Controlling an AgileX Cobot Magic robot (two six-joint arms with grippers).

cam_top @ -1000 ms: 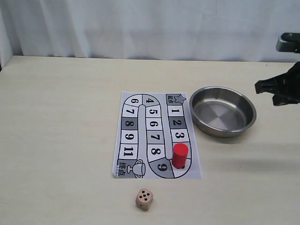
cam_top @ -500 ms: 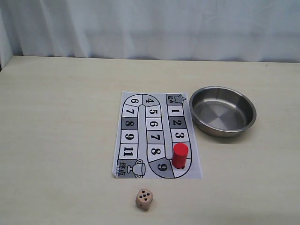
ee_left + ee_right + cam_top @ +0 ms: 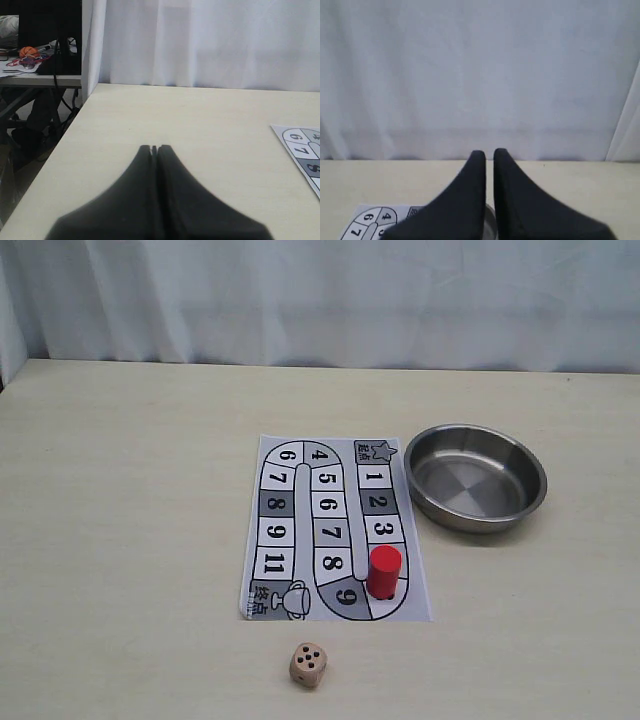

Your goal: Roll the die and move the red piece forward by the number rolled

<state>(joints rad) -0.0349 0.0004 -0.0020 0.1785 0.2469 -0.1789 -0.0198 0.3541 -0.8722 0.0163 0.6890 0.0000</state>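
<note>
The die [image 3: 308, 664] is a pale wooden cube lying on the table just in front of the board, with several dark pips on its top face. The red piece [image 3: 384, 571] stands upright on the paper game board [image 3: 290, 530], in the right column just past square 3 and beside square 9. Neither gripper shows in the exterior view. My left gripper [image 3: 154, 148] is shut and empty above bare table, with the board's corner [image 3: 302, 150] off to one side. My right gripper [image 3: 489, 152] has only a narrow slit between its fingers and holds nothing.
A round steel bowl [image 3: 476, 524] stands to the right of the board, and a sliver of it [image 3: 490, 225] shows between the right fingers. A white curtain [image 3: 320, 300] hangs behind the table. The left table edge [image 3: 65, 145] drops off to a cluttered desk.
One second ago the right arm was at the right edge of the exterior view; it has since withdrawn out of sight. The die and red piece have not moved.
</note>
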